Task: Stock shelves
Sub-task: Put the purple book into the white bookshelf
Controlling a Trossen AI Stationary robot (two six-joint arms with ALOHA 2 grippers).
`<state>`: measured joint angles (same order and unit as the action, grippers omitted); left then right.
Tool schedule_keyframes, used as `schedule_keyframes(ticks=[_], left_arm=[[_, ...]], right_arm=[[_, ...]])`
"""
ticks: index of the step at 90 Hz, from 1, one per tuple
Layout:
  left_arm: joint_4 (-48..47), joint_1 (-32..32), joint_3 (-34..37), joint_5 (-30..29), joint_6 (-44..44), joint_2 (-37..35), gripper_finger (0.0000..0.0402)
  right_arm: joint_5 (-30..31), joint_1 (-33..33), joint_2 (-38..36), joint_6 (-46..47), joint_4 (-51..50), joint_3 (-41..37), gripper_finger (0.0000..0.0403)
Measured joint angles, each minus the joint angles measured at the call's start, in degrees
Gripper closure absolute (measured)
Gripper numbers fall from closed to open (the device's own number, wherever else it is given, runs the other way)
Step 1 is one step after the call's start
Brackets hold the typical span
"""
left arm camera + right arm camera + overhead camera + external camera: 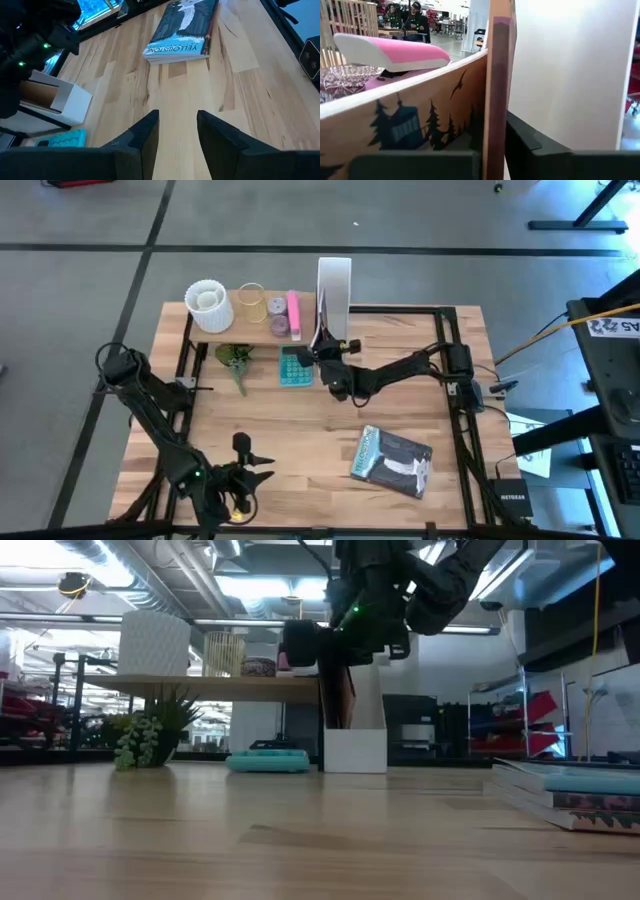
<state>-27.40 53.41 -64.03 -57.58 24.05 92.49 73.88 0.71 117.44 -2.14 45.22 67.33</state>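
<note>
Shelves stand at the far side of the bench (300,440): the small raised plank shelf (250,330) with its black frame, and just beside it the tall white file box (334,285).

**Step in hand.** Your right tool (322,350) is at the mouth of the file box, pinching a thin book (497,90) by its edge, book upright. I judge this to be the insertion of the book into the box.

- Keep the book vertical and in line with the box's narrow slot; a tilt will likely catch a corner on the box wall.
- Lower it until the book's foot seats, then spread the fingers. The box is light and may shift if you push sideways.
- Withdraw straight up, clear of the shelf edge close by.

**Left tool.** Your left tool (175,135) waits at the near edge of the bench, fingers spread and holding nothing.

**Still to stock, as judged.** A Yellowstone book (392,461) lies flat on the bench, well apart from the shelves. A teal object (295,367) and a small plant (236,360) sit on the bench by the plank shelf.

**What each view adds.**
- High view: the layout, and the shelf's load: a white pot (209,306), a glass (250,302) and a pink item (293,310).
- Right wrist view: the grip itself and the book's printed tree-pattern cover (410,125), close against the white box wall (570,70); no other view shows this.
- Low view: the box's low front lip (354,751) and the open space under the plank shelf.
- Left wrist view: the lettering on the flat book's front cover.
</note>
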Motion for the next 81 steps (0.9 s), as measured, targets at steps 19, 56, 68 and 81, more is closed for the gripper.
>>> schedule_keyframes(ticks=[19, 56, 68, 81], left_arm=[[0.00, 0.00, 0.00, 0.00, 0.00, 0.00, 0.0284], [-0.02, 0.00, 0.00, 0.00, 0.00, 0.00, 0.0284], [-0.02, 0.00, 0.00, 0.00, 0.00, 0.00, 0.0284], [-0.07, 0.02, 0.00, 0.00, 0.00, 0.00, 0.0284]], right_arm=[[3.92, 4.38, -1.34, -10.31, 1.31, 0.07, 0.0375], [3.67, 7.88, -1.80, -13.92, 1.89, 0.07, 0.0375], [-0.34, 6.02, -1.80, -13.38, 4.78, 0.04, 0.0374], [-1.19, 3.79, -1.82, -16.96, 12.45, 0.01, 0.0375]])
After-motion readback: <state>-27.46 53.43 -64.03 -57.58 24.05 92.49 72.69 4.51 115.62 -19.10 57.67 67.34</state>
